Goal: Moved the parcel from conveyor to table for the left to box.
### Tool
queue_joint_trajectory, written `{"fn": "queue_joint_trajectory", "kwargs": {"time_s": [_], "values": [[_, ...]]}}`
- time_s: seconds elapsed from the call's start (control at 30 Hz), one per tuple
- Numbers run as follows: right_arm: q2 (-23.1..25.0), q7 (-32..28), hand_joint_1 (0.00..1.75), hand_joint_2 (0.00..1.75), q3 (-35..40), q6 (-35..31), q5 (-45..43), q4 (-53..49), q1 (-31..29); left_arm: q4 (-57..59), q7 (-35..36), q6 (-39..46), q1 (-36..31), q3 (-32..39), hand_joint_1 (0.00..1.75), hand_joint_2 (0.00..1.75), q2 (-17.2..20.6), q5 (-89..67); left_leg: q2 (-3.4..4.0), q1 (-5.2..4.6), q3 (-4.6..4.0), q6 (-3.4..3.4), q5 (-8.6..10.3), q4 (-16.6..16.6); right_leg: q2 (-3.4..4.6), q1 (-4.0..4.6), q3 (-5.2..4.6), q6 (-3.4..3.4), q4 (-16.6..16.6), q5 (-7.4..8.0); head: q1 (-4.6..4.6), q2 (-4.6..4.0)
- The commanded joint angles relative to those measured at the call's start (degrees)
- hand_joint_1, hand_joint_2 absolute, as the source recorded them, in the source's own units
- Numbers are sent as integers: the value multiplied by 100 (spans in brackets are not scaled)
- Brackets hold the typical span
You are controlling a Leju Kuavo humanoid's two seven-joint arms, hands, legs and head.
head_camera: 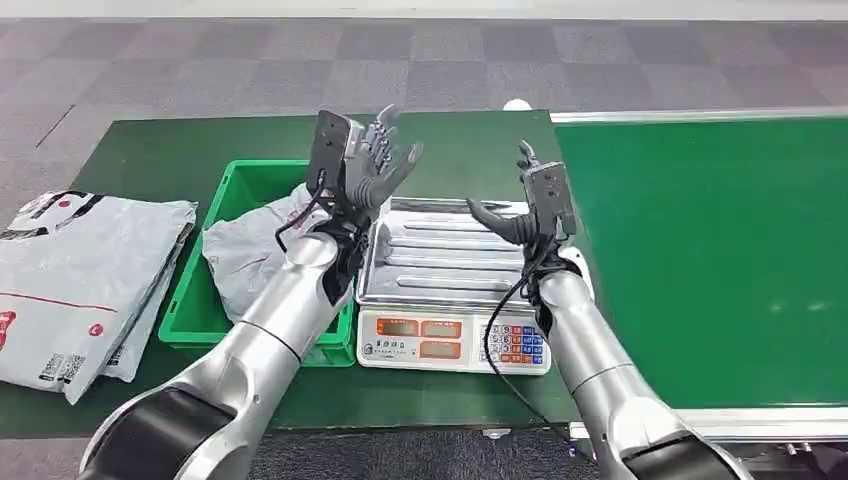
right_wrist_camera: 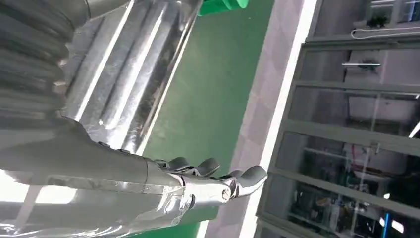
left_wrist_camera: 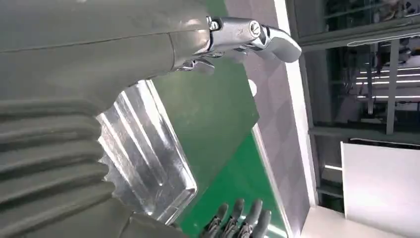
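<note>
While both silver arms are raised over the dark green table [head_camera: 150, 150], neither hand holds anything. The left hand [head_camera: 375, 160] is lifted above the far right corner of the green plastic box [head_camera: 235, 190], its dark fingers [head_camera: 385, 140] spread apart and pointing upward. The right hand [head_camera: 525, 215] hangs over the right part of the ribbed steel tray of the weighing scale [head_camera: 440, 255], with its thick thumb [head_camera: 490, 215] stretched toward the left and the fingers apart; nothing lies between them.

One grey plastic parcel [head_camera: 245, 250] lies crumpled inside the green plastic box, leaning against the box's right wall, partly hidden behind the left forearm. The scale stands just beside the box on its right, touching or almost touching it, and its front panel with three orange displays [head_camera: 420, 338] and coloured keys faces the robot. The steel tray carries nothing.

On the left part of the table, well apart from the box's contents, lies a flat pile of grey and white mailing bags with red print [head_camera: 80, 280]. To the right of the scale runs the bright green conveyor belt [head_camera: 720, 260], with a silver frame along its far edge.

From the left wrist, the steel tray [left_wrist_camera: 148, 148] shows beside the grey thumb [left_wrist_camera: 247, 34]; from the right wrist, the same tray [right_wrist_camera: 129, 64] lies under the right thumb [right_wrist_camera: 213, 186].
</note>
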Motion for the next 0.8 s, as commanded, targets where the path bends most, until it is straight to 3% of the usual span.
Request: {"fn": "queue_joint_trajectory", "kwargs": {"time_s": [0.03,0.4,0.43,0.8], "values": [[-76,36,0,175,146,-1,-16,183,-128,363,17,-9,-203,-19,0,0,6,27,2,3,2,-1,2,-2,1,4,2,-4,-3,2,0,0],[-76,36,0,175,146,-1,-16,183,-128,363,17,-9,-203,-19,0,0,6,27,12,13,30,2,9,-31,10,15,36,-9,-46,17,0,0],[-76,36,0,175,146,-1,-16,183,-128,363,17,-9,-203,-19,0,0,6,27,3,3,1,0,0,-1,3,4,3,-3,-3,2,0,0],[-76,36,0,175,146,-1,-16,183,-128,363,17,-9,-203,-19,0,0,6,27,5,6,8,0,2,-7,5,7,10,-5,-13,5,0,0]]}}
